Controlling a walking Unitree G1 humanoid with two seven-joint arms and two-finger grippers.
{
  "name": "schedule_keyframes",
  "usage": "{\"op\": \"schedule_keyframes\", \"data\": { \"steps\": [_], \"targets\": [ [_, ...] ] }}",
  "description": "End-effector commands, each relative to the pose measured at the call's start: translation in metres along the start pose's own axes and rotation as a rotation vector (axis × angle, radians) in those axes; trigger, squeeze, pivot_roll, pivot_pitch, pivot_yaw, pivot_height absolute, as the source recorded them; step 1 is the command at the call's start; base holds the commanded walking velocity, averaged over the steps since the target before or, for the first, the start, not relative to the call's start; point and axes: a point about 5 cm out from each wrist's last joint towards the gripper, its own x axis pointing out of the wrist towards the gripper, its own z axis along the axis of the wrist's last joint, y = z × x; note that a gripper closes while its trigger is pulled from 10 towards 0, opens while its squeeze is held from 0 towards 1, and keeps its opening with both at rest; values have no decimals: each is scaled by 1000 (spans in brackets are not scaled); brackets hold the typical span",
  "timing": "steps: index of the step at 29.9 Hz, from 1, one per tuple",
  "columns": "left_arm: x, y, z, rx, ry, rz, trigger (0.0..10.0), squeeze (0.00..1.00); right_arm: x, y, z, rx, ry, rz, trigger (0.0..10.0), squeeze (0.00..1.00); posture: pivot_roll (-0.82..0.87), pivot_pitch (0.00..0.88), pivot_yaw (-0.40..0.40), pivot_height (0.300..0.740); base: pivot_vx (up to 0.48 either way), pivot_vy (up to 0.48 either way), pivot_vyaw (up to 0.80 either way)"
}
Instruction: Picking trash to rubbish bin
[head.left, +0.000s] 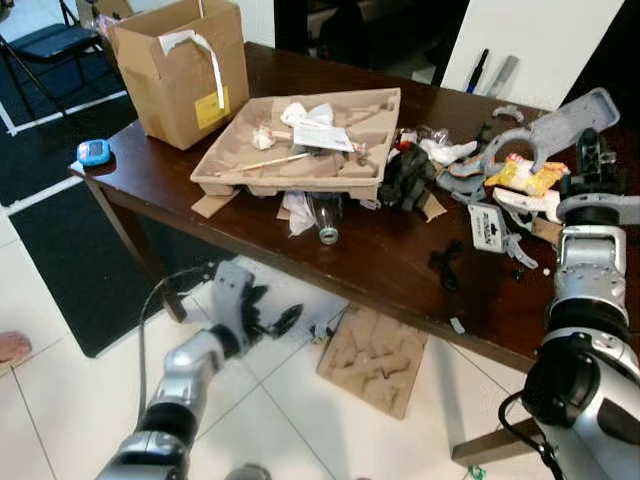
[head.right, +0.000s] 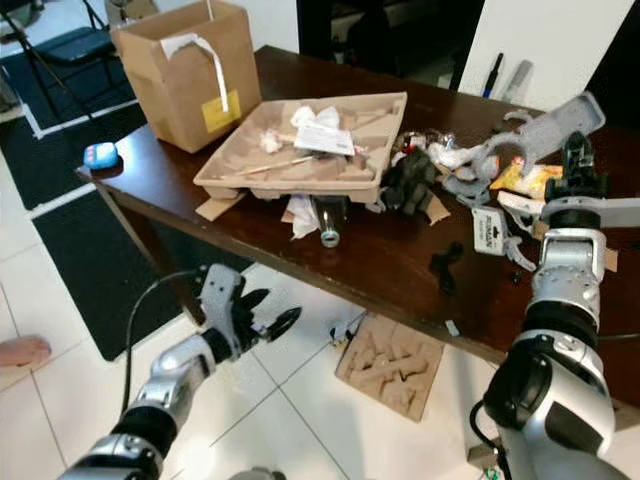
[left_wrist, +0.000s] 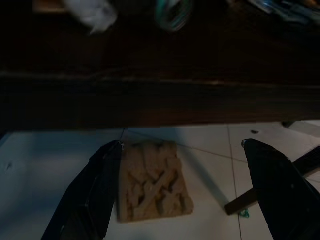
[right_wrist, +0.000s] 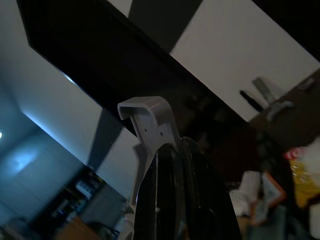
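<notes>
**Right pincer clamps a grey plastic piece above a littered tabletop**

The dark wooden tabletop (head.left: 380, 265) carries a spread of rubbish. A moulded pulp tray (head.left: 300, 165) lies near its front edge with crumpled paper and a stick in it, and a bottle (head.left: 326, 218) pokes out from under the tray toward the edge, beside a white paper scrap. Behind the tray stands an open cardboard box (head.left: 180, 70); a small blue object (head.left: 93, 152) sits at the tabletop's left corner. Right of the tray lie a black crumpled item (head.left: 405, 178), grey plastic parts, a yellow wrapper (head.left: 525, 175) and a white tag (head.left: 487, 226), all crowded near the right pincer (head.left: 590, 150).

That pincer is raised over the right end of the tabletop, closed on a grey plastic piece (head.left: 560, 125) that juts up and to the left. The right wrist view shows the piece (right_wrist: 150, 130) pinched between the closed black fingers, its hooked end standing clear against a dark background.

The left pincer (head.left: 270, 322) hangs low in front of the tabletop's edge, fingers spread apart. The left wrist view looks under the edge at a second pulp insert (left_wrist: 152, 182) lying flat on the pale tiled floor (head.left: 60, 400) between the two open fingers (left_wrist: 92, 190).

A black mat (head.left: 60, 235) covers the floor to the left, with a chair beyond it.
</notes>
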Motion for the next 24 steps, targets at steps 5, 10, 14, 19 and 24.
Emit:
{"op": "schedule_keyframes", "data": {
  "steps": [5, 10, 14, 19, 24],
  "targets": [
    [20, -18, 26, 31, -93, -96, 10000, 0, -1, 14, -18, -17, 111, 73, 10000, 0, 115, 94, 0, 740, 0, 0, -800],
    [30, -25, 43, 75, -145, -104, 10000, 0, 0, 27, -32, -9, 158, 132, 10000, 0, 115, 94, 0, 740, 0, 0, -800],
    [31, -26, 49, 81, -159, -88, 10000, 0, 1, 32, -38, -9, 169, 149, 10000, 0, 119, 85, -7, 740, 0, 0, -800],
    [32, -20, 57, 97, -179, -23, 10000, 0, 1, 45, -51, -14, 205, 193, 10000, 0, 121, 84, -11, 740, 0, 0, -800],
    [30, -8, 69, 133, -208, 107, 10000, 0, -3, 58, -68, -12, 263, 237, 10000, 0, 124, 86, -14, 740, 0, 0, -800]
  ]
}}
